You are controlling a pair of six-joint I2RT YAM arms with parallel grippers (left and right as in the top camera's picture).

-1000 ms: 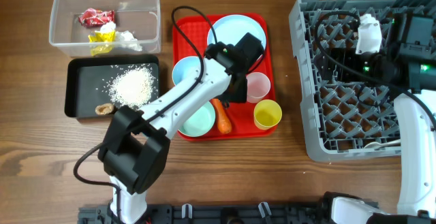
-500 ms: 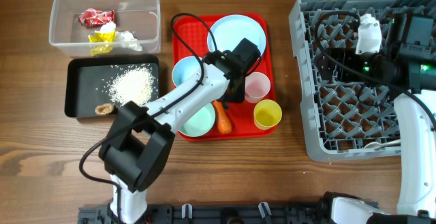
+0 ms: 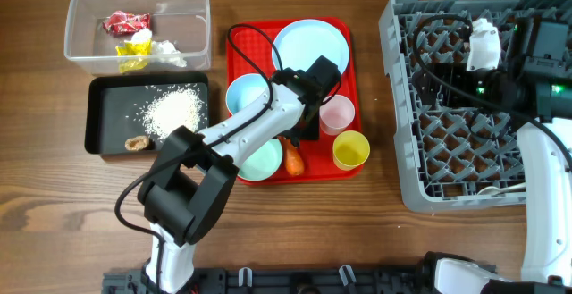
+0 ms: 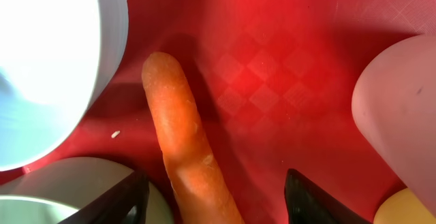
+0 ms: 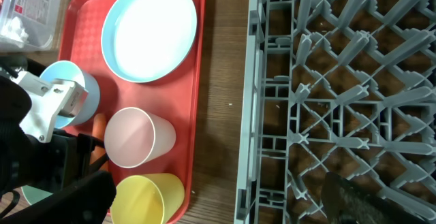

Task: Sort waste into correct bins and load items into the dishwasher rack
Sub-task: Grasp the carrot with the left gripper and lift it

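Observation:
The orange carrot [image 4: 180,142] lies on the red tray [image 4: 272,60] between my left gripper's [image 4: 218,207] two dark fingers [image 4: 129,200]. The jaws stand open on either side of it, with a gap on each side. From overhead, the left gripper [image 3: 299,135] sits low over the carrot [image 3: 293,156], between the blue bowl [image 3: 248,93], a pale green bowl [image 3: 262,158], the pink cup [image 3: 338,113] and the yellow cup [image 3: 351,149]. The light-blue plate [image 3: 310,44] lies at the tray's far end. My right gripper [image 3: 451,79] hovers open and empty over the grey dishwasher rack [image 3: 447,151].
The clear tub [image 3: 192,26] at the back left holds red and yellow wrappers [image 3: 121,23] and white tissue [image 3: 165,51]. Just in front of it, the black tray [image 3: 98,115] holds rice [image 3: 174,111] and a brown lump [image 3: 136,142]. A strip of bare wood separates the red tray from the rack.
My left gripper has settled lower over the carrot. The right arm has not moved.

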